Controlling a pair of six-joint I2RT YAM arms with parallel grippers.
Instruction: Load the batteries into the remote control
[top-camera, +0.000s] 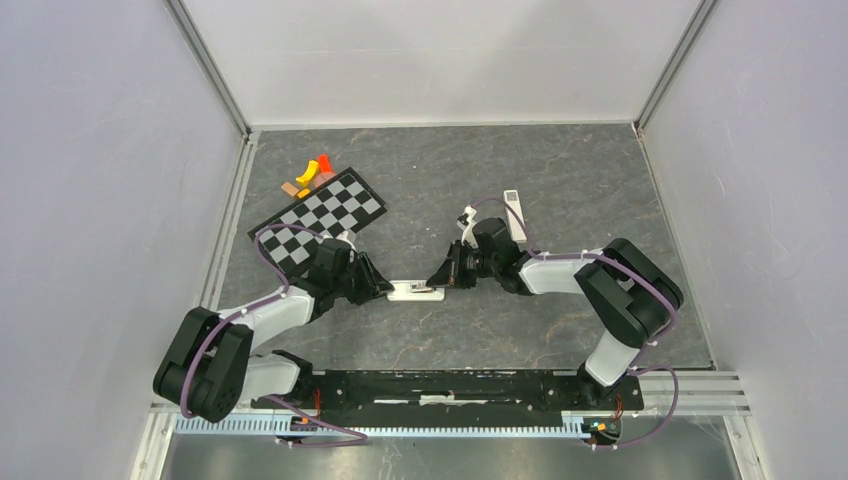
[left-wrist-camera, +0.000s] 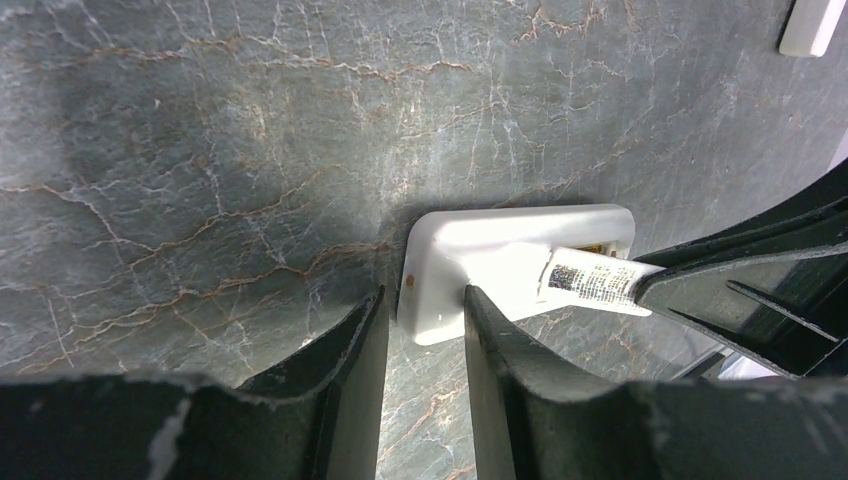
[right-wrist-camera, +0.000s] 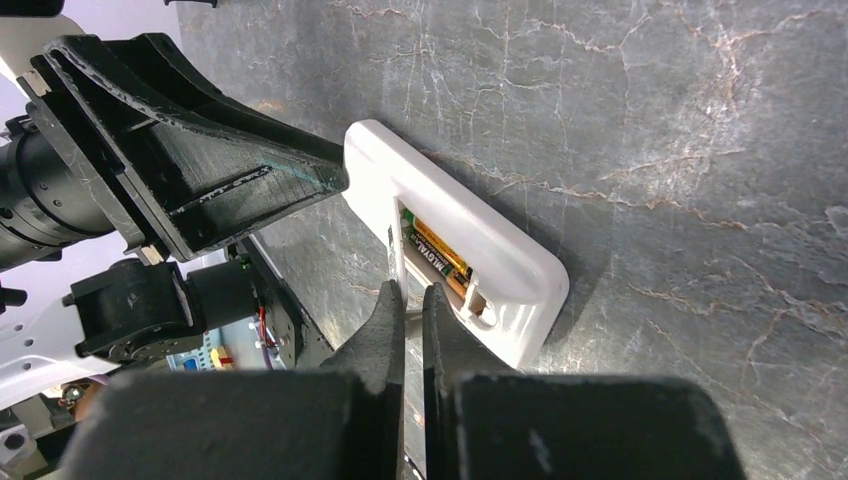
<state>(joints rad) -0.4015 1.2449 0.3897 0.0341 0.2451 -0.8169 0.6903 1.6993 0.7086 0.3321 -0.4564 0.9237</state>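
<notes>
**Remote control (top-camera: 415, 291): hold it firm, press down gently**

On the tabletop (top-camera: 560, 330), between the two arms, the remote control lies back up with its battery compartment (right-wrist-camera: 455, 290) open. The left fingers (left-wrist-camera: 350, 370) stand on both sides of its left end and seem to pinch it, so it should not slide. The right fingers (right-wrist-camera: 385, 330) are closed on the thin white battery cover, and their tip rests at the compartment edge. One battery (right-wrist-camera: 438, 255) lies flat in the far slot. The second battery (left-wrist-camera: 590, 280) is in the compartment too, and the pale printed cover sits slanted in that tip. To do this step well, I would press slowly and straight down on its raised end, with the left grip firm, and not push sideways.
</notes>
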